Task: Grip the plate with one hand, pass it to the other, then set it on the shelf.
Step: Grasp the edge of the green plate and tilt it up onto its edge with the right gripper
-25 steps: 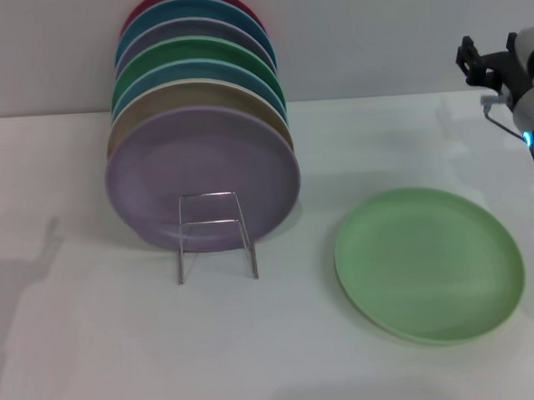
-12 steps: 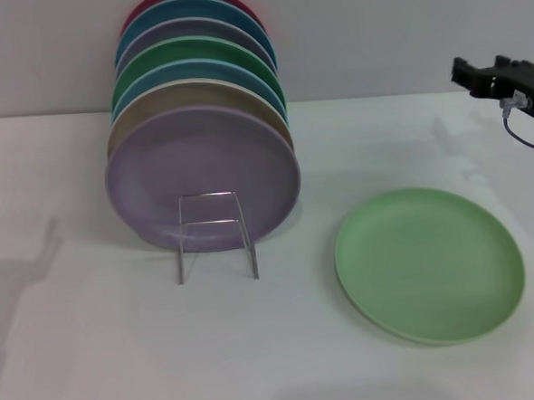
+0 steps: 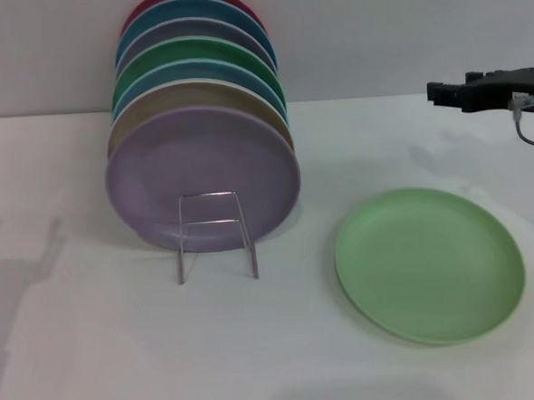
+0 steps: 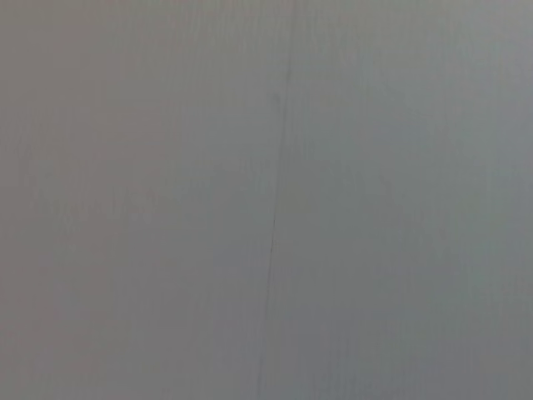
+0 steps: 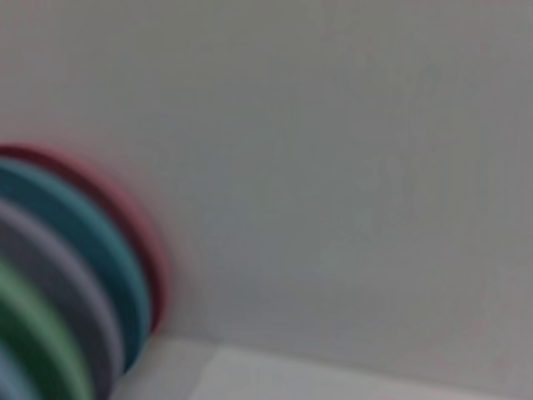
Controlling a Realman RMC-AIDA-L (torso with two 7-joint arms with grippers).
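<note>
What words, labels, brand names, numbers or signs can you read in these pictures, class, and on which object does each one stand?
None can be read.
The light green plate, the stacked plates and the wire rack are all plain.
The right gripper shows no legible marking.
The left wrist view shows only a blank grey surface.

From the head view we look forward and down across the white table (image 3: 286, 362), taking in the shelf (image 3: 213, 235) with its row of upright plates (image 3: 202, 177). Our right wrist view faces sideways toward the grey wall and catches the same row of plates' rear rims (image 5: 75, 275), blurred. Our left wrist view shows only a plain grey surface (image 4: 266, 200), sharing nothing recognisable.
</note>
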